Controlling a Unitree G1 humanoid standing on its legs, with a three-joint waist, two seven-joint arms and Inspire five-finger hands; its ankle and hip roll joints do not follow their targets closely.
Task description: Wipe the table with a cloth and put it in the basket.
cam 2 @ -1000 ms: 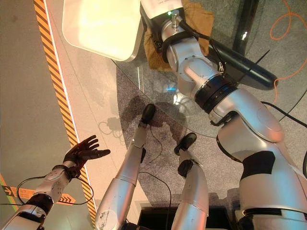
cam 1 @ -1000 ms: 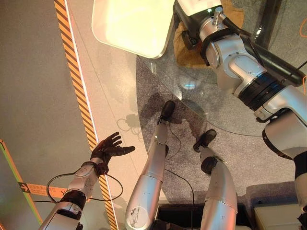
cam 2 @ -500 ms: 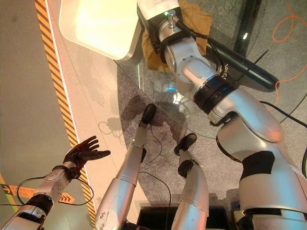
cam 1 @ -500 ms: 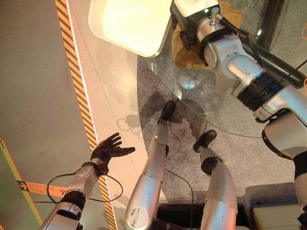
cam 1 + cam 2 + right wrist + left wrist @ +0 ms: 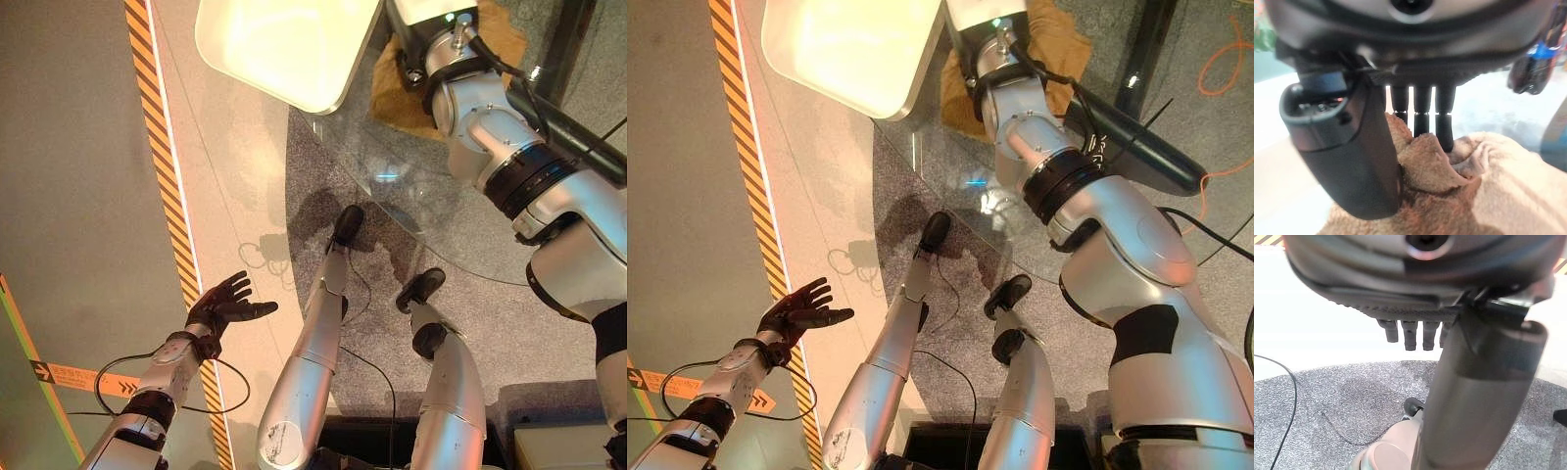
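A brown terry cloth [image 5: 498, 31] lies bunched on the round glass table [image 5: 392, 157], at its far side. My right hand [image 5: 1420, 71] rests on the cloth [image 5: 1488, 186] with straight fingers [image 5: 1421, 120] pressing into its folds and the thumb [image 5: 1347, 147] beside them. In the eye views the silver right forearm covers most of that hand. My left hand [image 5: 217, 308] hangs open low over the floor at the lower left, far from the table, with nothing in it.
A white container [image 5: 284, 49] with rounded corners sits beside the table's far left edge, close to the cloth. Orange-and-black striped tape [image 5: 162, 166] runs along the floor on the left. A dark table post [image 5: 568, 39] stands at the far right.
The right hand has lowered slightly and closed its fingers on the cloth, which has hardly moved. The view has shifted slightly. The left hand has stayed put.
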